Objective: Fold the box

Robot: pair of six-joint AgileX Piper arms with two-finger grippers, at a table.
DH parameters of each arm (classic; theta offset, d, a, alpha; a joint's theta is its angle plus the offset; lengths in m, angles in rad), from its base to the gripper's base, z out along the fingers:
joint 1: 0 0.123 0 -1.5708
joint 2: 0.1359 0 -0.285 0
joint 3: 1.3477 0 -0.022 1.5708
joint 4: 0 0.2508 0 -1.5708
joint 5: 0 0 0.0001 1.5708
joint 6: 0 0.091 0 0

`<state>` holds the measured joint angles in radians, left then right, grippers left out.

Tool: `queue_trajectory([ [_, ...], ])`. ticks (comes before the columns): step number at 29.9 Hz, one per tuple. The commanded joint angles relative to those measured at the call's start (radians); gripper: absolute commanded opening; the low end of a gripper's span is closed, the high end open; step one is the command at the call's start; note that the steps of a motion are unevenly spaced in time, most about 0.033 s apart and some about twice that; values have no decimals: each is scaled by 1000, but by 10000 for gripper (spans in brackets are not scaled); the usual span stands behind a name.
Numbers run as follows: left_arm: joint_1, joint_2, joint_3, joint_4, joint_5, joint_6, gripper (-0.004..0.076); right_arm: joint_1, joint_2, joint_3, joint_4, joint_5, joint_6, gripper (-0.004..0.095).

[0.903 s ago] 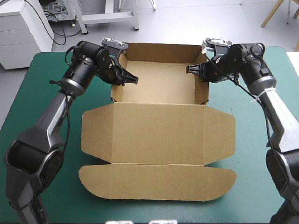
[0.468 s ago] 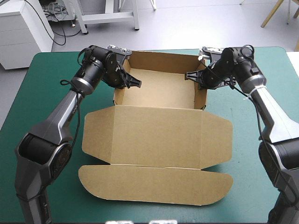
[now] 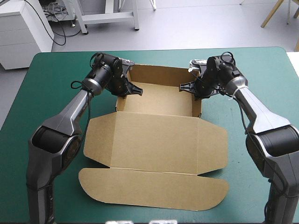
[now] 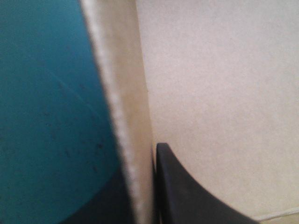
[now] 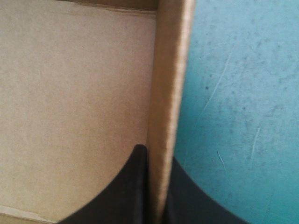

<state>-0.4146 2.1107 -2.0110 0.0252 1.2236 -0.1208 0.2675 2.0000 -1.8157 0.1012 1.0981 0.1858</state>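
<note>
The brown box (image 3: 159, 95) stands as an open tray at the far middle of the table, with its lid (image 3: 156, 140) lying flat toward the near edge. My left gripper (image 3: 131, 87) is shut on the tray's left wall (image 4: 128, 116), one black finger (image 4: 187, 196) inside the tray. Across the tray, my right gripper (image 3: 189, 86) is shut on the right wall (image 5: 166, 116), with a black finger (image 5: 131, 186) pressed on its inner face. Both walls stand upright between the fingers.
The lid's rounded front flap (image 3: 154, 189) reaches close to the near table edge. Bare teal-green cover (image 3: 266, 70) lies to both sides of the box. The table's far edge runs just behind the tray's back wall (image 3: 161, 71).
Both grippers have moved down, toward the table, with the side walls in their grip. The tray has been lowered and the whole box has shifted slightly.
</note>
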Motion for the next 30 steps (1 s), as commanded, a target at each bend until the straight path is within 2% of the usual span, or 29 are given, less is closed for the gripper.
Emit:
queue_trajectory([
  [1, 8, -44, -26, -74, -35, 46, -10, 9, -50, -29, 26, -52, -36, -4],
  [11, 20, -17, -25, -103, -31, 46, -10, 9, -50, -29, 44, -50, -49, 0],
  [15, 20, -9, -25, -103, -20, 46, -10, 9, -50, -29, 42, -36, -49, 63],
  [18, 20, -9, -25, -103, -18, 46, 2, 9, -50, -29, 44, -30, -49, 153],
  [20, 20, -11, -25, -107, -7, 54, 66, 9, -52, -29, 44, -28, -49, 222],
  [21, 20, -15, -25, -107, -3, 62, 122, 9, -54, -31, 44, -28, -49, 266],
  [27, 20, -37, -31, -90, 6, 66, 592, 9, -74, -39, 40, -27, -47, 582],
  [29, 20, -45, -35, -88, 14, 66, 650, 9, -87, -49, 33, -23, -44, 643],
  [30, 20, -51, -35, -88, 14, 66, 650, 9, -94, -55, 29, -21, -44, 658],
])
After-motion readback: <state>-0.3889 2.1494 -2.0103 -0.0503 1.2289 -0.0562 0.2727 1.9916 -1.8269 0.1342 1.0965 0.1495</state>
